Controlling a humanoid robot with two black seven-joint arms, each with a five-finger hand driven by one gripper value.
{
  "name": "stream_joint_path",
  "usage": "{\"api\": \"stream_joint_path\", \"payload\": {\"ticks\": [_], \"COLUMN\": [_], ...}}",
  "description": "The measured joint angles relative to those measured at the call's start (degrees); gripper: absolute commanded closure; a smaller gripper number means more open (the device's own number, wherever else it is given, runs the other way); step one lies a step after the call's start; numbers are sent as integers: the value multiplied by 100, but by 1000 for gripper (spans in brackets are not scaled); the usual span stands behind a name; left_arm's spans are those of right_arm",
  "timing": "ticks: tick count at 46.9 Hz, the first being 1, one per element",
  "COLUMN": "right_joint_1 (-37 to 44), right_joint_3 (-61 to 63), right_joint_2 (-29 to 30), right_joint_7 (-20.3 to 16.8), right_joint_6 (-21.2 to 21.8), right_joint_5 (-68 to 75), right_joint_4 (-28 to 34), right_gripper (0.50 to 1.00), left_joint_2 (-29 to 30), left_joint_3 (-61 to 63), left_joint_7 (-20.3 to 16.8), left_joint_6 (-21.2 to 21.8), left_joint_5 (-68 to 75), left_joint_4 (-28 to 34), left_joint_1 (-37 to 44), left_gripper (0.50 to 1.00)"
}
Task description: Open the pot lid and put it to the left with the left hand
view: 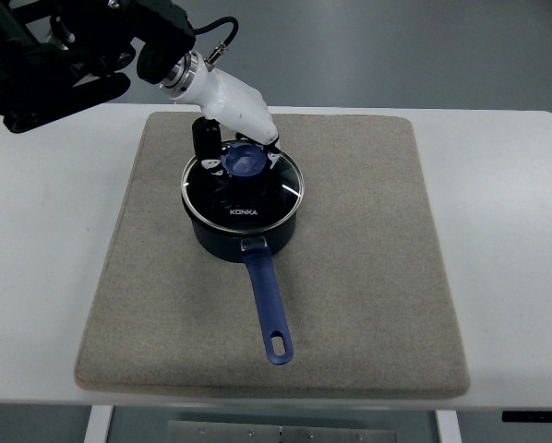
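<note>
1 arm is in view, the left, entering from the upper left corner of the top view; its dark upper links give way to a white forearm shell that slants down toward the pot. The left hand [228, 148] sits over the middle of the pot lid [244, 186], with dark fingers [205, 140] reaching down beside the blue knob [244, 161]. The fingers appear to be at or against the knob, but whether they are clamped on it or only close to it cannot be told from this angle.

The lid is glass with a metal rim and lies seated flat on the pot [243, 226], covering it fully. The pot is dark blue, with KONKA marked on its lid. Its blue handle [268, 305] runs toward the camera and slightly right, ending in a hanging hole.

The pot stands on a grey mat [368, 277], in the mat's upper left part. The mat lies on a white table [507, 231]. The mat surface to the left of the pot is bare felt.
</note>
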Motion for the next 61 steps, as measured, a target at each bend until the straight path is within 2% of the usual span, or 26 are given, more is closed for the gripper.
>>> {"api": "stream_joint_path", "payload": {"ticks": [23,48,61], "right_joint_1": [0,1,0], "right_joint_3": [-1,-2,-1], "right_joint_2": [0,0,0], "right_joint_7": [0,0,0], "right_joint_6": [0,0,0], "right_joint_5": [0,0,0], "right_joint_4": [0,0,0], "right_gripper": [583,585,585], "left_joint_2": [-1,72,309], "left_joint_3": [-98,-349,-332], "left_joint_7": [-2,-2,-2], "left_joint_6": [28,32,149], "left_joint_5": [-37,-203,-234], "left_joint_4": [107,987,1173], "left_joint_1": [-47,-68,-67], "left_gripper": [1000,1000,1000]}}
